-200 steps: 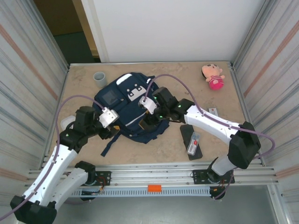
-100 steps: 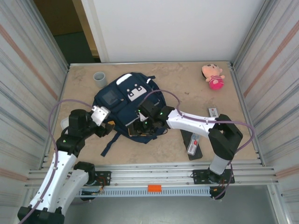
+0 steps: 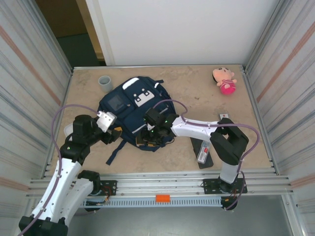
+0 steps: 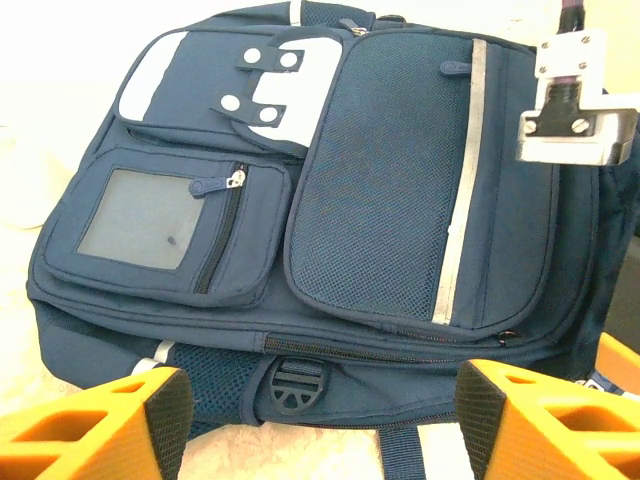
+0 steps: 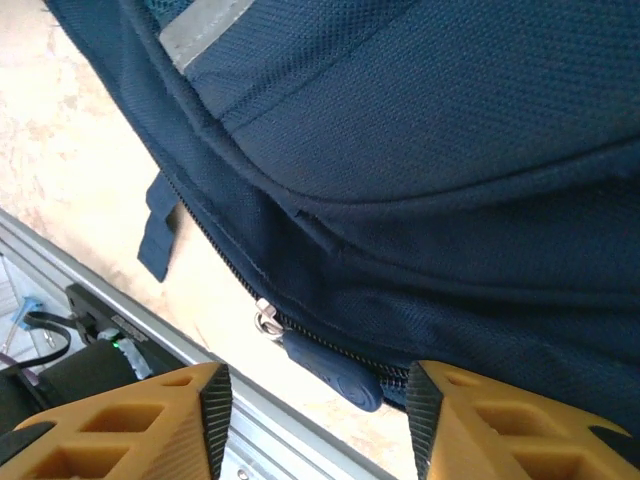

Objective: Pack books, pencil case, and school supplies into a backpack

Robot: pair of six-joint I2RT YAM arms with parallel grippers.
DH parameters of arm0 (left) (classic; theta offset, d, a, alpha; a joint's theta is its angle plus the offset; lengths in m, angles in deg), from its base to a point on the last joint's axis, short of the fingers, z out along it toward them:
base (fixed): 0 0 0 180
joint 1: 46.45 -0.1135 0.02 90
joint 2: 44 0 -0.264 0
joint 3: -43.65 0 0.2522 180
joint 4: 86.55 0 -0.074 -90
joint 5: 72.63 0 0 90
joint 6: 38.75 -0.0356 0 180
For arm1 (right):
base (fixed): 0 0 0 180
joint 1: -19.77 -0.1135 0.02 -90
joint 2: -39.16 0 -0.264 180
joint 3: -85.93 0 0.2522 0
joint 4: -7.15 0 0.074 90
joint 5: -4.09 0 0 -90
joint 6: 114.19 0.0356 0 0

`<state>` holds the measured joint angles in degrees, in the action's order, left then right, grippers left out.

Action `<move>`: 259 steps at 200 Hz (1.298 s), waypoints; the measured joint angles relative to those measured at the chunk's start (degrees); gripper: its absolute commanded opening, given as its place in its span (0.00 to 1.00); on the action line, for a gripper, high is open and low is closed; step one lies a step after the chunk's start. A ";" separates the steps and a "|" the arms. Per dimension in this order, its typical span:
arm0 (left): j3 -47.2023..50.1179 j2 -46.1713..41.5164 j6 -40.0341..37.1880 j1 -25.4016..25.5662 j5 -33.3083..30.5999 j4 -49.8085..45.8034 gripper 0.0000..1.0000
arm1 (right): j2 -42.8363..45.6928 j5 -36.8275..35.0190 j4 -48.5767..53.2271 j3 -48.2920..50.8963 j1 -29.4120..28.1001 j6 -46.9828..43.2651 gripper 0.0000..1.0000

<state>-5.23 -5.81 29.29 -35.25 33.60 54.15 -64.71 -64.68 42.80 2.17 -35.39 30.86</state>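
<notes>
While the left pincer (image 4: 320, 400) hangs wide open at the backpack's (image 3: 129, 104) lower-left edge, that navy bag lies flat at centre-left of the worktop (image 3: 187, 88). The right pincer (image 5: 318, 400) sits at its lower rim, jaws apart either side of the zip pull (image 5: 325, 368). At lower right lies the black pencil case (image 3: 197, 139), a whitish packet (image 3: 204, 151) resting on it.

Backpack (image 3: 130, 110): matt navy woven cloth, mesh front pocket (image 4: 390, 180). Zip pull (image 5: 335, 372): smooth, rubbery-looking. Table (image 3: 192, 88): mottled beige, stone-like, matt.
</notes>
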 measured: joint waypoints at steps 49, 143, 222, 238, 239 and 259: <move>0.02 0.17 0.26 0.00 0.79 0.11 0.72 | -2.05 0.00 -1.55 -0.28 0.04 0.44 0.25; 0.22 0.81 -1.20 0.00 2.69 0.04 0.70 | -0.81 -0.74 -4.63 0.44 0.09 1.25 0.00; -1.49 10.19 -22.49 8.09 8.83 -5.64 0.73 | 12.57 -2.19 -15.65 8.70 1.84 -3.23 0.00; -2.62 13.88 -27.17 10.45 8.79 -7.02 0.73 | 13.22 -2.49 -17.40 10.03 1.77 -4.00 0.00; -2.69 14.03 -27.34 10.51 8.79 -7.04 0.73 | 13.27 -2.51 -17.46 10.10 1.77 -4.11 0.00; -4.11 18.93 -30.86 11.19 7.78 -7.26 0.71 | 14.45 -3.56 -18.01 11.04 1.70 -5.20 0.00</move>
<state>-9.34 13.12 -1.57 -24.06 41.38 46.89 -50.26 -68.24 24.79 13.21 -33.68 25.66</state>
